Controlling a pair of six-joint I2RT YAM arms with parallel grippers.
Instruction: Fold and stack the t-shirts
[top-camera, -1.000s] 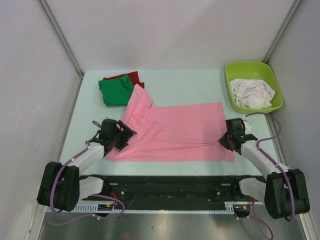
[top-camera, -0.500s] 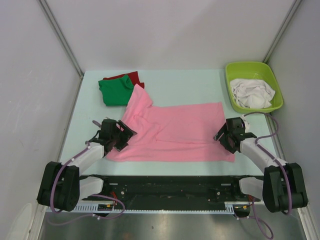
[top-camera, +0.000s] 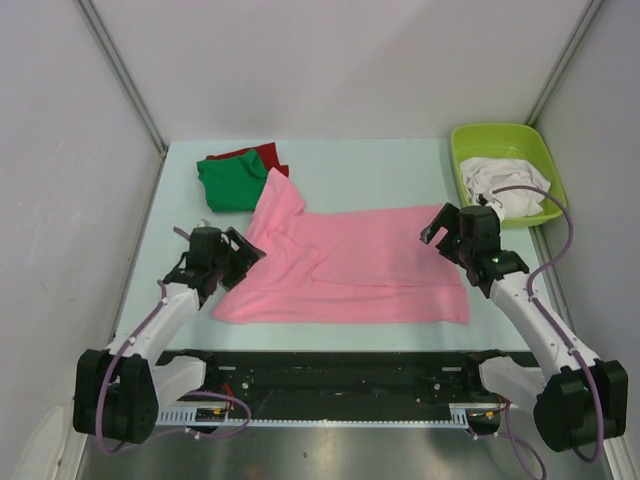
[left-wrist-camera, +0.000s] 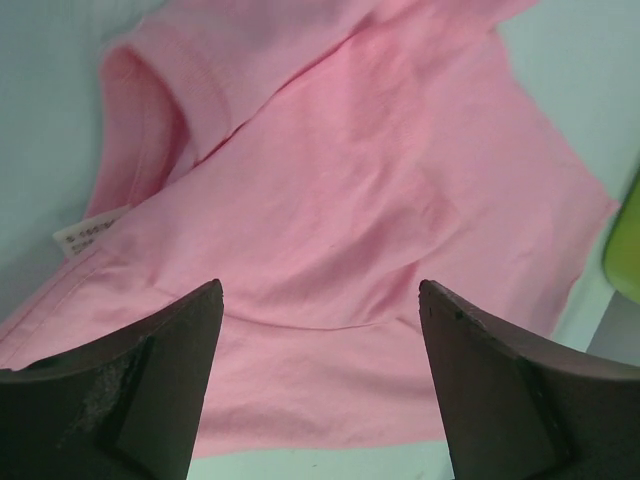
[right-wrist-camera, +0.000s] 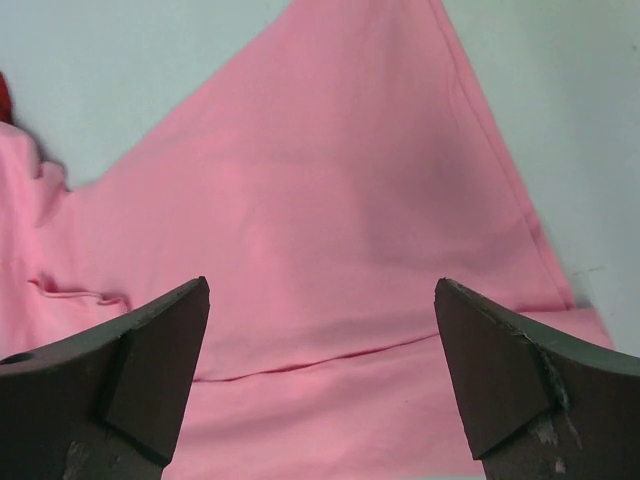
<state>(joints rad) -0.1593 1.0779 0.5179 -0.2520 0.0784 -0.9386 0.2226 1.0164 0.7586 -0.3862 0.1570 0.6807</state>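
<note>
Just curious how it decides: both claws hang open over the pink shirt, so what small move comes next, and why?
Probably move the left gripper to the far end of the pink t-shirt, by the green and red ones, and pinch it: the shirt lies spread and creased, both grippers open and empty.

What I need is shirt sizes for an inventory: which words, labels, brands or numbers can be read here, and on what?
Neck label on the pink t-shirt: a row of small dark print, too blurred to read.
Green t-shirt, red t-shirt, lime-green tub: no text visible on any of them.
</note>
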